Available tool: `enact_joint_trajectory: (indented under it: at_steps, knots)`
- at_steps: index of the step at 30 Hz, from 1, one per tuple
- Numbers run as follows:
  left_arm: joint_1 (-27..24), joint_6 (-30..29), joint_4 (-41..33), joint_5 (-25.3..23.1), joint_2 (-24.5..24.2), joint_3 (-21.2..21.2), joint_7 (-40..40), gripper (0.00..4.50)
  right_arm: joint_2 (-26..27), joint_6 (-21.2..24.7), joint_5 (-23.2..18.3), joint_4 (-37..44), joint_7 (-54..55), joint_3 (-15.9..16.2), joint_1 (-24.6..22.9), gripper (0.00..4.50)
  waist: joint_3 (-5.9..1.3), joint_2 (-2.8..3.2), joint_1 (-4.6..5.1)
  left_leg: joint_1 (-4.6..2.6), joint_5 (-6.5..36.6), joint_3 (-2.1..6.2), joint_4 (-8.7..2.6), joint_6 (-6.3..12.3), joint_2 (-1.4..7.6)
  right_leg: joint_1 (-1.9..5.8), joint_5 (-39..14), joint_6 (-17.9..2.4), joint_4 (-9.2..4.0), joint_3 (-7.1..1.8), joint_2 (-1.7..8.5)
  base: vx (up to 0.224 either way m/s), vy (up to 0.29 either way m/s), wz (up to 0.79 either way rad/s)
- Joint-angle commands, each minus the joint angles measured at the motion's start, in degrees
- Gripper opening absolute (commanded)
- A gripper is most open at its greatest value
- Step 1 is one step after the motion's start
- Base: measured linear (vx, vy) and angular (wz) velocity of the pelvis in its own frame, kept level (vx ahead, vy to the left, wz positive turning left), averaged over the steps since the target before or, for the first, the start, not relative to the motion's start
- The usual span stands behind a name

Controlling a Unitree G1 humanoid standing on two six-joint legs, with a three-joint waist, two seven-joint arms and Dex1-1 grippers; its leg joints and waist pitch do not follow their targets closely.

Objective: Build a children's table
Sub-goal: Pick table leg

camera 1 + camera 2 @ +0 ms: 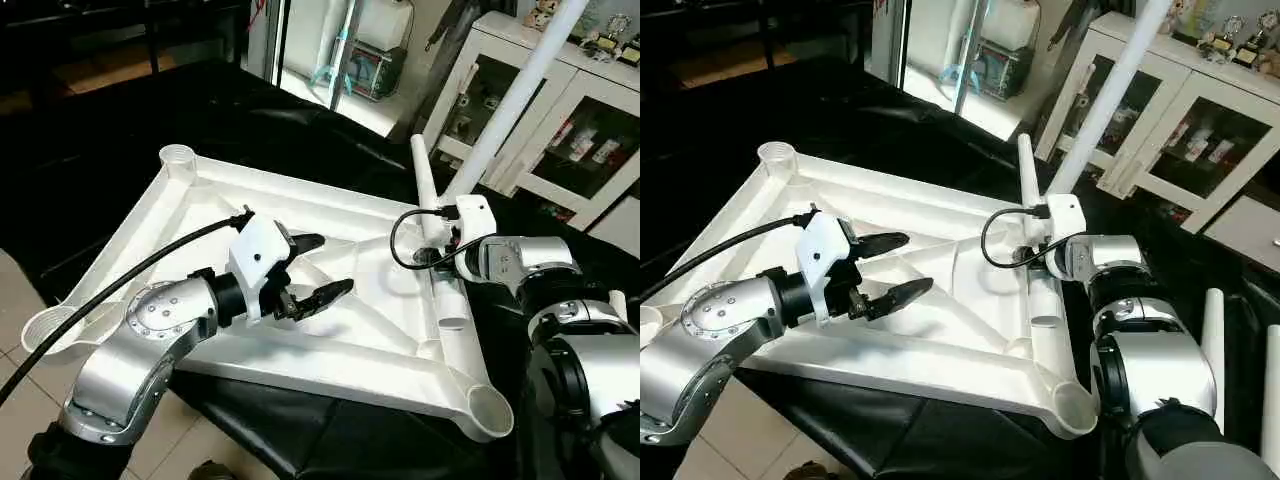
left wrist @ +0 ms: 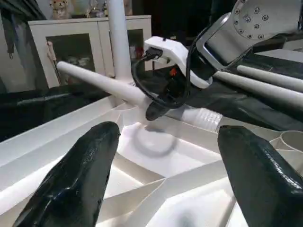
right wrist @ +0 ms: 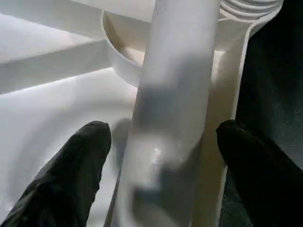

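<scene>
1. The white plastic square tabletop [image 1: 300, 215] lies upside down on the black-draped work table [image 1: 120, 130], X-ribs up, round corner sockets showing.
2. The left gripper [image 1: 318, 268] hovers over the ribs near the tabletop's centre, black fingers spread apart, holding nothing.
3. The right gripper [image 3: 161, 142] stands at three o'clock from the left one, fingers apart on either side of a loose white tapered round leg [image 1: 440, 255] lying along the tabletop's right rim.
4. Another white leg [image 1: 520, 95] stands upright at one o'clock.
</scene>
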State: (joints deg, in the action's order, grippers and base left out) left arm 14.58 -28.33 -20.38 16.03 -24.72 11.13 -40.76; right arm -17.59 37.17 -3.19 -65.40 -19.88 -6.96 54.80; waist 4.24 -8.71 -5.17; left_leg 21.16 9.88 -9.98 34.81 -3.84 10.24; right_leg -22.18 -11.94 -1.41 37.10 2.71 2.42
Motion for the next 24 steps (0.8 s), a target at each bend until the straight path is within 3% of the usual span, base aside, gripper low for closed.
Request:
enact_joint_trajectory:
  at_steps: [1,5,13,20,24]
  knots:
    - [1.21,-0.31,-0.92,-0.27,-0.18,0.98,-0.2,3.76,-1.43,1.26,-1.67,-2.28,-0.35,-1.84,0.19,3.65,-4.0,1.14,-0.03,-1.05,9.16,0.75,-3.83,-4.4,3.01,1.95,-7.07,-8.59,-3.93,-2.74,5.47,0.0,0.0,0.0]
    - [1.82,-0.31,-0.76,-0.36,-0.48,1.09,-0.35,3.76,-2.33,1.0,-3.42,-4.05,-0.47,-4.1,1.35,3.34,-3.97,1.25,-0.06,-1.06,10.37,0.78,-3.84,-4.77,3.01,1.91,-8.22,-8.66,-4.01,-2.71,5.49,0.0,0.0,0.0]
    - [2.76,-0.38,-0.63,-0.53,-0.38,1.37,-0.42,3.76,-2.84,1.04,-3.5,-5.06,-2.29,-4.27,2.14,2.59,-4.25,1.02,-0.04,-0.93,8.43,0.71,-3.67,-4.27,3.03,2.18,-5.61,-9.49,-3.75,-2.67,5.54,0.0,0.0,0.0]
    - [2.99,-0.33,-0.4,-0.55,-0.14,1.58,-0.07,3.76,-3.0,0.98,-3.32,-6.02,-2.56,-4.28,1.89,2.0,-4.15,1.02,-0.12,-1.05,9.54,0.7,-3.69,-4.53,3.08,1.96,-8.04,-9.3,-3.99,-2.64,5.6,0.0,0.0,0.0]
    - [3.26,-0.06,0.19,-0.9,0.06,1.62,0.22,3.76,-3.33,0.65,-3.61,-6.77,-2.33,-4.9,1.41,1.86,-4.25,0.96,-0.12,-0.92,8.57,0.71,-3.67,-4.39,3.06,2.1,-6.73,-9.3,-3.83,-2.63,5.58,0.0,0.0,0.0]
